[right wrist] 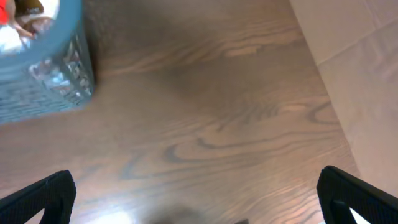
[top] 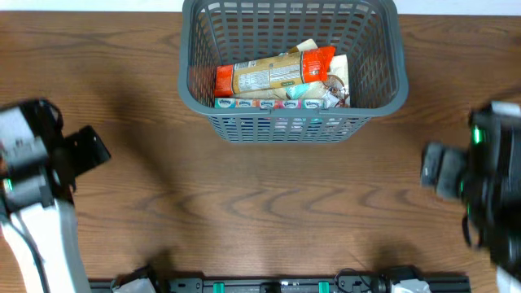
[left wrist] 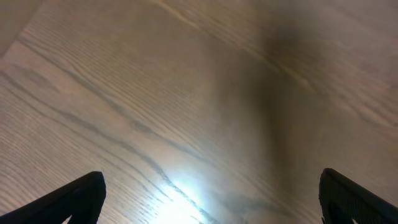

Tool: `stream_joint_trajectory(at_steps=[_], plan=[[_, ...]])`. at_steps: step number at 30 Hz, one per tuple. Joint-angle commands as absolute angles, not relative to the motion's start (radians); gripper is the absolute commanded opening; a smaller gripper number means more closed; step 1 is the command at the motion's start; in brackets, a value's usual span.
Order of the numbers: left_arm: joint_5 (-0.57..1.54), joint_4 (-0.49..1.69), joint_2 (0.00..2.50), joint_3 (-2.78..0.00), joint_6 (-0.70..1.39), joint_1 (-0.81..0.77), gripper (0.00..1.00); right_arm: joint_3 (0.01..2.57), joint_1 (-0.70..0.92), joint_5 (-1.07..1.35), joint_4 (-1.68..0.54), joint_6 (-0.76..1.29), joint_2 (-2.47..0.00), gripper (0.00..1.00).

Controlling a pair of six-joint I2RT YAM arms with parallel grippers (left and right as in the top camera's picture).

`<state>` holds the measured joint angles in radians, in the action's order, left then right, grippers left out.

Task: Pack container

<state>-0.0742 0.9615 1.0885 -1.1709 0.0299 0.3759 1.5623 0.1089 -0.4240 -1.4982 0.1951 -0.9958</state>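
Table point(top: 260, 203) | container point(top: 285, 126) apart from left end effector point(left wrist: 210, 186), right end effector point(right wrist: 194, 186) | both wide open, empty

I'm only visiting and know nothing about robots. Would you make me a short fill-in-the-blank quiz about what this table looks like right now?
1. The snack packets lie ____ the grey basket.
2. The left gripper and the right gripper both hang above the table with their jaws wide ____.
3. The basket stands on a brown table with the grain of ____.

Missing words: inside; open; wood.
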Motion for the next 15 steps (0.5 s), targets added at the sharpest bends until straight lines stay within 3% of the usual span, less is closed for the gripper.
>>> stream_joint_trajectory(at_steps=[1,8,15], plan=[[-0.061,0.923,0.954,-1.078,0.058,0.379,0.99,1.434,0.121,-0.433,-1.478,0.213,-0.855,0.99],[-0.06,0.85,0.702,-0.944,0.112,0.379,0.99,1.337,0.121,-0.431,-1.508,0.205,-0.525,0.99],[-0.06,0.836,0.609,-0.91,0.154,0.378,0.99,1.337,0.113,-0.441,-1.571,0.205,-0.331,0.99]])
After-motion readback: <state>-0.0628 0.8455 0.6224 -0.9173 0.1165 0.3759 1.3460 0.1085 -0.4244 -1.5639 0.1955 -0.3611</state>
